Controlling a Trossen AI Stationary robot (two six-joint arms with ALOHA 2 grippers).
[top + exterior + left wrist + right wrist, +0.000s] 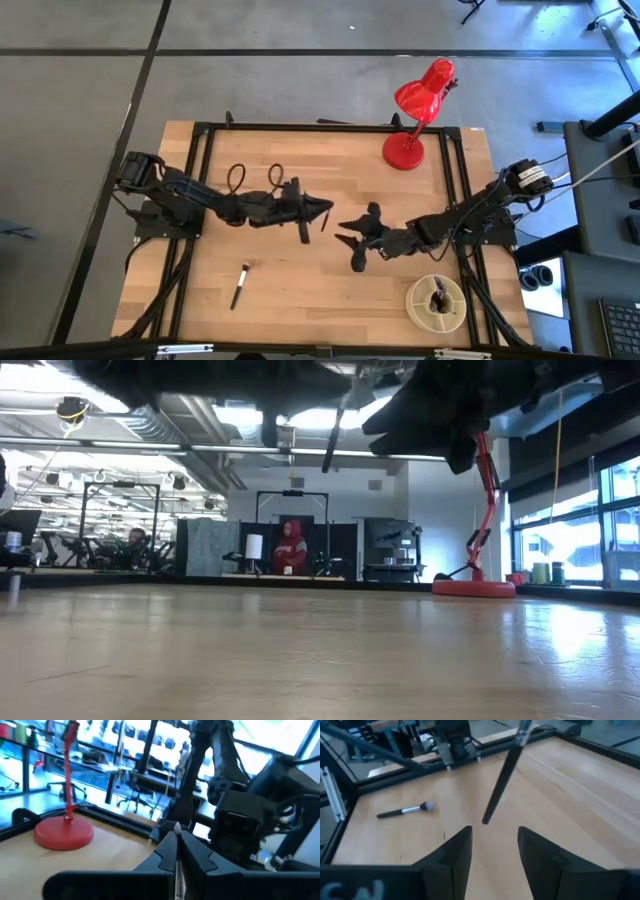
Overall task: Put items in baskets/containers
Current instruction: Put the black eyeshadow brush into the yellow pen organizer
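Two brushes are showing outside the dish (415,300): one brush (501,771) is hanging in mid-air over the table's middle, pinched in the closed fingers of the left gripper (322,211), and a second brush (240,285) is lying on the wood near the left front. The dish is sitting at the right front corner, already holding some brushes. The right gripper (345,240) is facing the held brush with its jaws standing open, handle tip just ahead of them. This is looking like a handover. To do it well, the right fingers (457,852) should be closing squarely on the lower handle before the left lets go. A red lamp (420,115) is standing at the back edge.
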